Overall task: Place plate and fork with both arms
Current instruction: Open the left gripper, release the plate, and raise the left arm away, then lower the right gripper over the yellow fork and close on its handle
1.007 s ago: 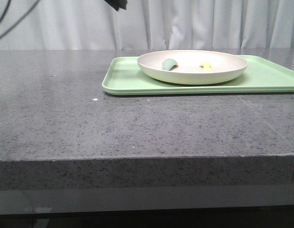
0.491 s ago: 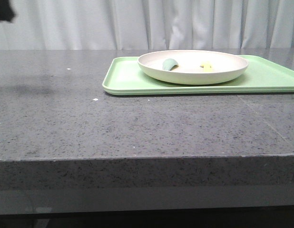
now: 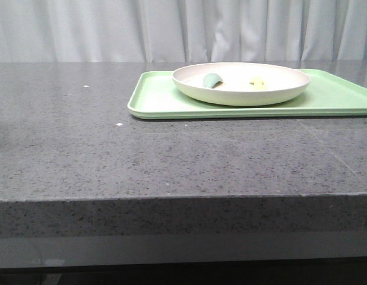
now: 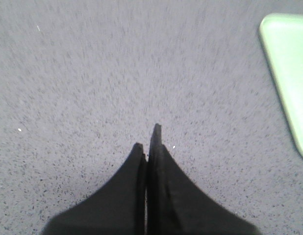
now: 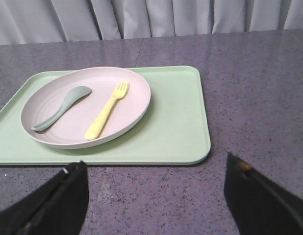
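The cream-white plate [image 3: 240, 83] sits on the light-green tray [image 3: 154, 98] at the back right of the table; it also shows in the right wrist view [image 5: 132, 90]. The pale yellow fork [image 5: 107, 110] lies in the plate beside a grey-green spoon [image 5: 63, 106]; in the front view only the fork's tip [image 3: 258, 82] shows. My right gripper [image 5: 156, 169] is open and empty, over bare table in front of the tray [image 5: 181, 122]. My left gripper [image 4: 147, 139] is shut and empty over bare table, left of the tray's corner [image 4: 289, 63]. Neither gripper shows in the front view.
The grey speckled table [image 3: 171, 154] has its front edge near the camera. White curtains [image 3: 171, 29] hang behind the table. The spoon's bowl [image 3: 211, 80] shows above the plate's rim in the front view.
A dark part of the left arm, at the top middle one second ago and the top left corner half a second ago, has left the front view. Plate, tray and cutlery have not moved.
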### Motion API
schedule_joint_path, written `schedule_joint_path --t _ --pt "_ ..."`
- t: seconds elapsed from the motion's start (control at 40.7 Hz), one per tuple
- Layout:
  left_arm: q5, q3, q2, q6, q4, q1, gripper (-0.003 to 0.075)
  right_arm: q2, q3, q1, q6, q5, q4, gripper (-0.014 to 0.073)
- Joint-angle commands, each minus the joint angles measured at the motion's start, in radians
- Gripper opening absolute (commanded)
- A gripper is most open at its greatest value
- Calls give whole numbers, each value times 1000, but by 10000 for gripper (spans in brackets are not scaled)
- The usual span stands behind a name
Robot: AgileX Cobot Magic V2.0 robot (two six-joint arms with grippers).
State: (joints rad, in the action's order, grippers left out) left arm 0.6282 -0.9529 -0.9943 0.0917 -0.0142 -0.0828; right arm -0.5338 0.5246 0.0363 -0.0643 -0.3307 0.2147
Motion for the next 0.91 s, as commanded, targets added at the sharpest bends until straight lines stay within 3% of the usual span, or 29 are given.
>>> schedule_joint_path --t 0.0,0.246,0.467,0.638,0.884 --pt "-172 102 156 -2 -5 -3 -18 -34 46 1 -4 66 -7 591" --pt "-275 366 475 -25 -5 -3 -18 -176 126 33 -4 36 -7 591" --pt "-289 465 694 -25 -5 -3 -18 -383 255 157 -4 29 -7 591" --pt "-275 483 750 -25 -5 -3 -18 -601 447 233 0 -82 -7 590" --pt "-274 483 750 -25 -5 -3 -18 -918 776 235 108 -250 -10 590"
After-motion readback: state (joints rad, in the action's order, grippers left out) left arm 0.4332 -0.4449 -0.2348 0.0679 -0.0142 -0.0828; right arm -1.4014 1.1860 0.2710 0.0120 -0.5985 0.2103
